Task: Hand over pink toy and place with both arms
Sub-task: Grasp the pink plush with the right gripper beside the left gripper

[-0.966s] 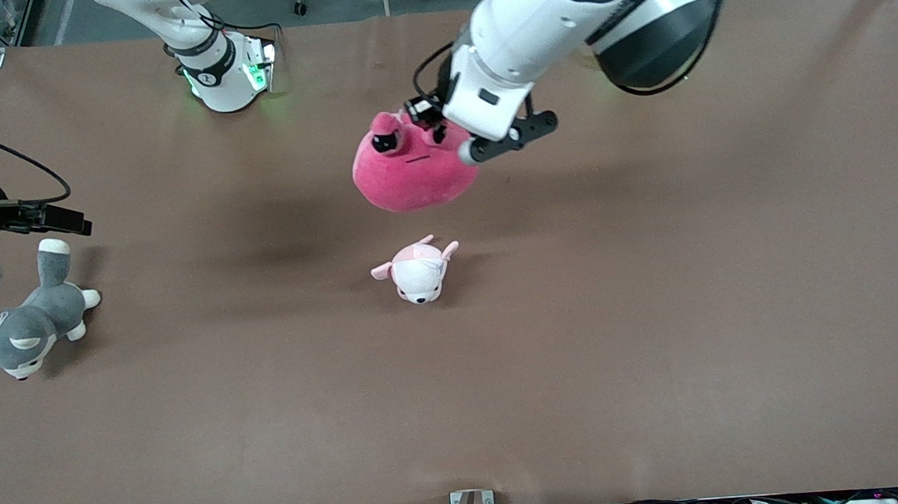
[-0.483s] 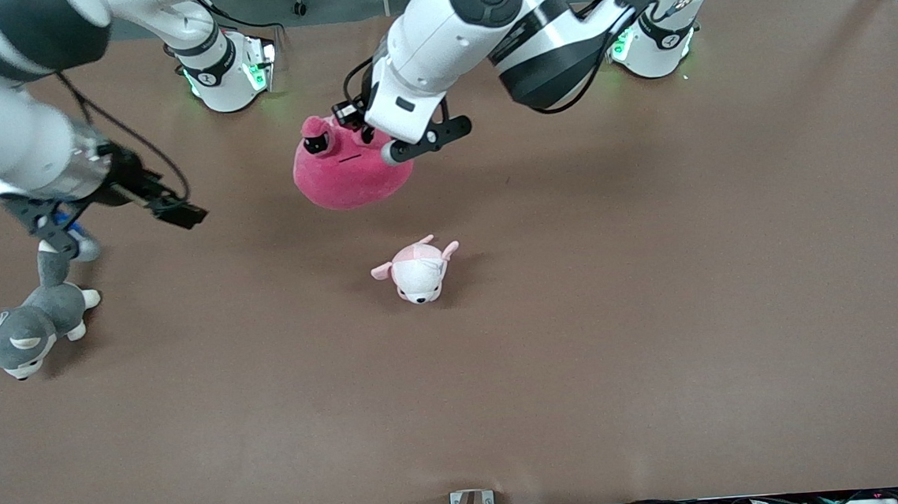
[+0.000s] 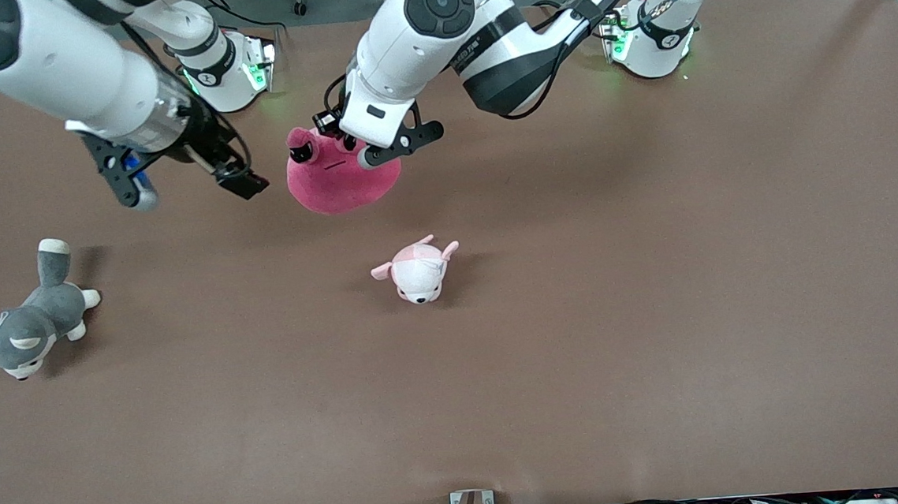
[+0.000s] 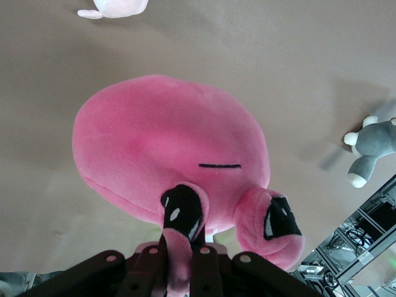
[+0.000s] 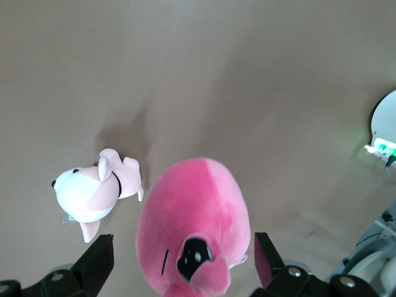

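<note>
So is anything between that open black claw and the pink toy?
Nothing: the front view shows only air between the right gripper and the pink toy, over bare table.

Hot-pink toy [image 3: 341, 182] with black eyes, grey-and-white husky [image 3: 23, 327], white-and-pink puppy [image 3: 417, 270], brown table [image 3: 658, 308].

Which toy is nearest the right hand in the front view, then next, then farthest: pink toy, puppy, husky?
Measured from the open right hand, up over the table:
1. Pink toy, hanging right beside it from the left hand.
2. Puppy, mid-table, nearer the camera.
3. Husky, at the right arm's end of the table; close to the puppy's distance, hard to separate.
</note>
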Controlling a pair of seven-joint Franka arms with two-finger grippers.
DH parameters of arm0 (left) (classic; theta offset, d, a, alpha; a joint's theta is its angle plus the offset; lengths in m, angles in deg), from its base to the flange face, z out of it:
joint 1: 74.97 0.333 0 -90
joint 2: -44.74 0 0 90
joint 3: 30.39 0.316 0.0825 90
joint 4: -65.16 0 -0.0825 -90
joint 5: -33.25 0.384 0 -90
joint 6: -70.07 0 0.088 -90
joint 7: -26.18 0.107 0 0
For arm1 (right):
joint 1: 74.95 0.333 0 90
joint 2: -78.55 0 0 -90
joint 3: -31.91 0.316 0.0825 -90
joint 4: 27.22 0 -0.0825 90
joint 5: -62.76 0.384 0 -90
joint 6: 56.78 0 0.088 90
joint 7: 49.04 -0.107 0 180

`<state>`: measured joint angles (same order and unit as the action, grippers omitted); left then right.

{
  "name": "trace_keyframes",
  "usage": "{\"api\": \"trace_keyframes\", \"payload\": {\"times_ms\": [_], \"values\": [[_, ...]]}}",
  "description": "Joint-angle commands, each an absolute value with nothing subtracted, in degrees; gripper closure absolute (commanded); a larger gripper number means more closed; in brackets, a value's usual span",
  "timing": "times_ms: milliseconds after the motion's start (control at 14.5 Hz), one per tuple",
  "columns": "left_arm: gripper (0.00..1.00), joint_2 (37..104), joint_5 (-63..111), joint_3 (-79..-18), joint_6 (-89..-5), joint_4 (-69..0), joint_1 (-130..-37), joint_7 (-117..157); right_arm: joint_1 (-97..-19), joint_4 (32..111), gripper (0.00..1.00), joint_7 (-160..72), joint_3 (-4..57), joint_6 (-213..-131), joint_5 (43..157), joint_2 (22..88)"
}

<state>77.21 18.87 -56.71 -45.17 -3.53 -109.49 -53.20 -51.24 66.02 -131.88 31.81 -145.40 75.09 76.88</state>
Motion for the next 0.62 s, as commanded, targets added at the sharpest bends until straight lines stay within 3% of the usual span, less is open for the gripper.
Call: {"api": "trace_keyframes", "payload": {"times_ms": [0, 414, 552], "values": [[1.0, 77.5, 18.1, -56.0, -45.2, -1.9, -110.1, -54.2, -47.7, 75.4, 0.0, -136.0, 31.2, -151.7, 75.9, 82.2], [1.0, 77.9, 18.1, -55.8, -45.2, -2.0, -110.1, -54.2, -44.1, 82.0, 0.0, -138.3, 31.2, -156.9, 75.8, 84.5], [1.0, 77.8, 18.1, -55.9, -45.2, -2.0, -110.1, -54.2, -43.6, 82.1, 0.05, -138.9, 31.2, -157.0, 75.8, 84.5]]}}
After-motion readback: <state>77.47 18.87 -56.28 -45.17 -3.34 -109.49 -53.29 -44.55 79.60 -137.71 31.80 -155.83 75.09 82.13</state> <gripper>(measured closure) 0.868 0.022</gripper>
